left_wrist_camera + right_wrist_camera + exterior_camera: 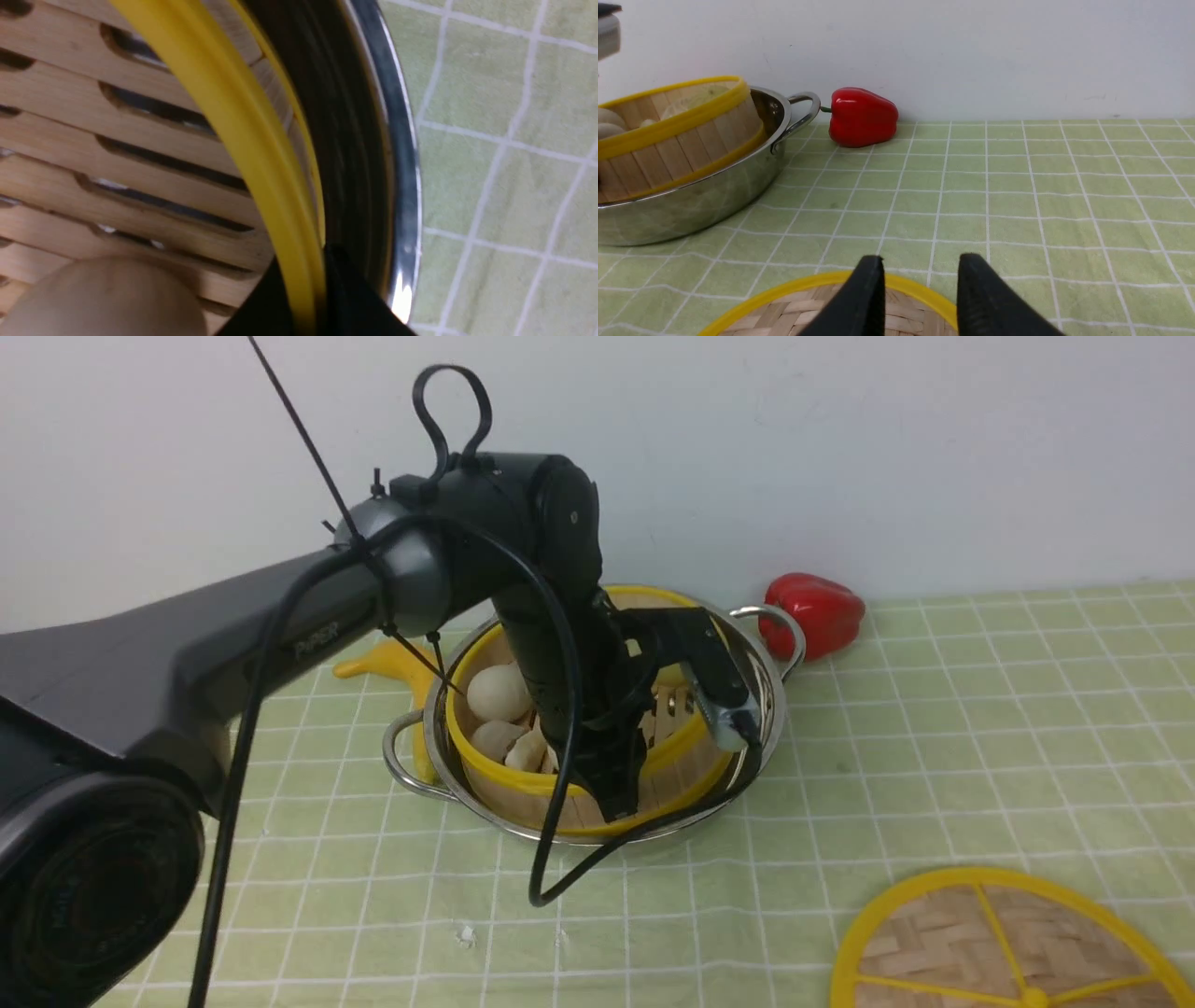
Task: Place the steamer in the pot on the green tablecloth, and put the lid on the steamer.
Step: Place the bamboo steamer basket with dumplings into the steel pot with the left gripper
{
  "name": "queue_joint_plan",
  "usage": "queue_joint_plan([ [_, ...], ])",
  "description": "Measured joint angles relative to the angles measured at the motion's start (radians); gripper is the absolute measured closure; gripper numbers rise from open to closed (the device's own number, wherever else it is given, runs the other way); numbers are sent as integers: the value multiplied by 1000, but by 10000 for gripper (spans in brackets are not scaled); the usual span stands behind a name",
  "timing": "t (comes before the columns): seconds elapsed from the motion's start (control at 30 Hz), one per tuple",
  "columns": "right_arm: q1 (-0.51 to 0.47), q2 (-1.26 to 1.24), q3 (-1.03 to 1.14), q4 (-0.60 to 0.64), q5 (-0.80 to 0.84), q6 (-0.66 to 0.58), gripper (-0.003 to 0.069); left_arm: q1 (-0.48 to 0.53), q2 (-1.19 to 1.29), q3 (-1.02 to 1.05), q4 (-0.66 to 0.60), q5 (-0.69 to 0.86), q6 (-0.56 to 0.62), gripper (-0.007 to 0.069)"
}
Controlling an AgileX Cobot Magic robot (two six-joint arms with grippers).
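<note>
The steamer [509,795], a bamboo basket with a yellow rim and pale buns inside, sits inside the steel pot [771,702] on the green tablecloth [934,728]. In the right wrist view the steamer [677,144] leans a little in the pot [691,205]. My left gripper [616,803] reaches down into it. It is shut on the steamer's yellow rim [233,116], one finger [350,298] between the rim and the pot wall [397,163]. The lid [943,943] lies flat at the front right. My right gripper [920,266] hovers part open short of the lid's far edge [808,308], holding nothing.
A red bell pepper [812,611] lies against the back wall just right of the pot's handle. A yellow object [392,663] shows behind the pot on the left. The left arm's black cable [541,887] loops down in front of the pot.
</note>
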Motion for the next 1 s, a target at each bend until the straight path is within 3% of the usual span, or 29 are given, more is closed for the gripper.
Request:
queue_joint_plan([
  [0.3, 0, 0, 0, 0, 0, 0, 419, 0, 3, 0, -13, -33, -1, 579],
  [0.4, 0, 0, 0, 0, 0, 0, 419, 0, 3, 0, -13, -33, 0, 536],
  [0.8, 0, 0, 0, 0, 0, 0, 419, -2, 3, -54, -6, 7, -21, 118],
  [0.87, 0, 0, 0, 0, 0, 0, 419, -2, 3, -92, 5, 10, -56, 88],
  [1.0, 0, 0, 0, 0, 0, 0, 418, -2, -27, -202, 71, 12, -253, 68],
])
